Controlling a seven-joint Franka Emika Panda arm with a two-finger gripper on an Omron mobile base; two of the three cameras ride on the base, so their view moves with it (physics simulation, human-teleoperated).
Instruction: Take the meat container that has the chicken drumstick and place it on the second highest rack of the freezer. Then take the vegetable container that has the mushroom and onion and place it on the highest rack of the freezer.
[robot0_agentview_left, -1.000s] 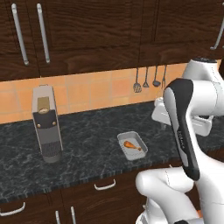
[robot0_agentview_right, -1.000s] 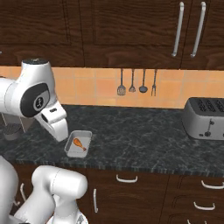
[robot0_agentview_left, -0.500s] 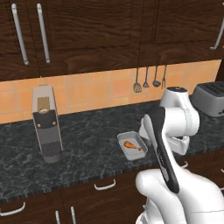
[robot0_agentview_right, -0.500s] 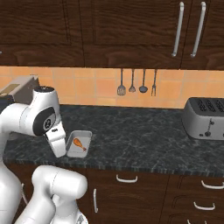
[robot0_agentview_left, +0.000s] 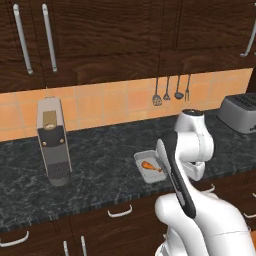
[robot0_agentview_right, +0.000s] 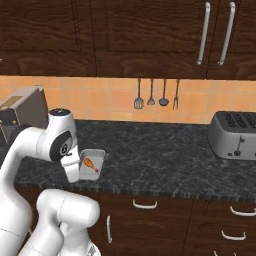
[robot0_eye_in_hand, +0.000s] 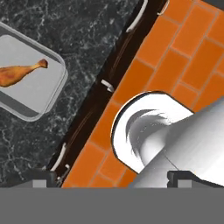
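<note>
The meat container (robot0_eye_in_hand: 27, 76) is lying up and left of the gripper (robot0_eye_in_hand: 111, 177), whose fingers are standing wide apart and empty. The chicken drumstick (robot0_eye_in_hand: 21, 73) is lying diagonally inside, thick end away from centre. The container is sitting near the front edge of the dark marbled table (robot0_agentview_left: 100, 165); a toaster (robot0_agentview_right: 235, 135) is standing well apart.

Bare counter (robot0_agentview_left: 105, 165) rings the meat container (robot0_agentview_left: 148, 167); coffee machine (robot0_agentview_left: 52, 141) and toaster (robot0_agentview_right: 235, 135) stand well apart.
</note>
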